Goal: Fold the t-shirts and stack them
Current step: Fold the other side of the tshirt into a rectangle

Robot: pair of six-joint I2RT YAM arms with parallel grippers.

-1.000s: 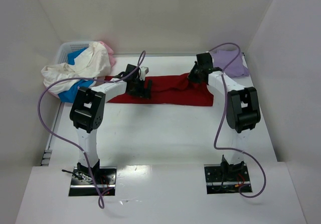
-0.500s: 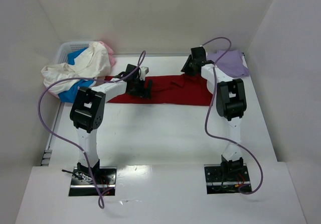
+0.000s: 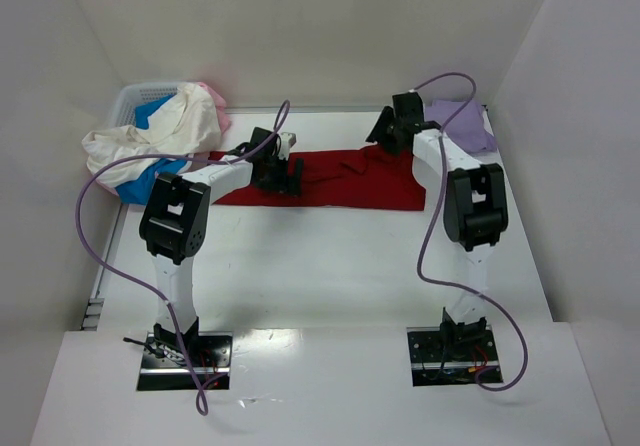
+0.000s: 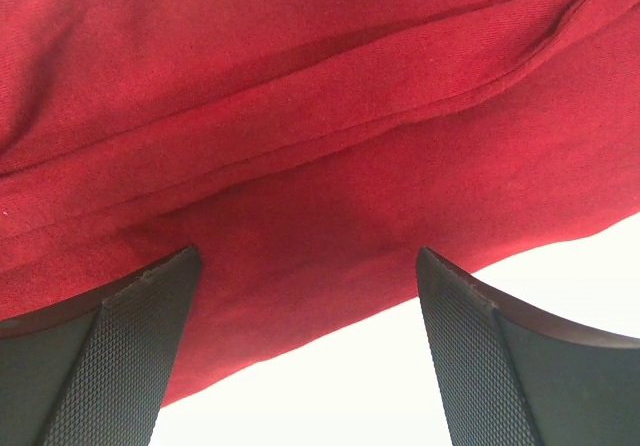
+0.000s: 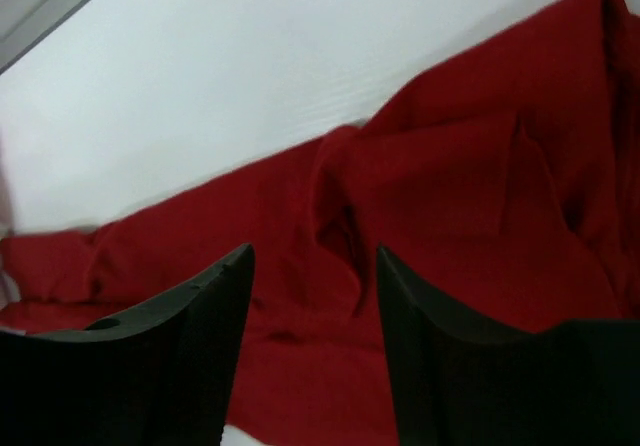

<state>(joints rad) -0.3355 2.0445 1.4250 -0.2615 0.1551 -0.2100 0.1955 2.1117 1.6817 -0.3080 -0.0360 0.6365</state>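
Two arms, general: both reached across the white table (image 3: 330,256) toward its far side, bases at the near edge.
Dark red t-shirt (image 3: 350,181): lay spread in a long strip across the far half of the table, between the two grippers. Its left part was flat; its right end was rumpled and raised in folds.
Left gripper (image 3: 283,174): stood low over the left part of the dark red t-shirt. Jaws were wide apart, with nothing clamped between them.
Left wrist view: two black fingers (image 4: 130,366) framed red cloth crossed by a seam ridge, with bare table at the lower right. Whether the fingertips touched the cloth could not be determined.
Right gripper (image 3: 388,131): stood over the far right end of the dark red t-shirt. Jaws were parted to a moderate gap and empty.
Right wrist view: fingers (image 5: 170,336) stood apart, with the bunched red folds beyond them.
Pale lavender t-shirt (image 3: 465,126): lay folded at the far right corner of the table, just beside the right gripper. The arm hid any contact with the red one.
White lattice basket (image 3: 135,96): stood at the far left corner.
Cream-white t-shirt (image 3: 150,141): was draped over the basket's front, spilling outward.
Bright blue t-shirt (image 3: 140,181): lay partly under the cream-white one.
Pink t-shirt (image 3: 213,96): showed at the basket's right side.
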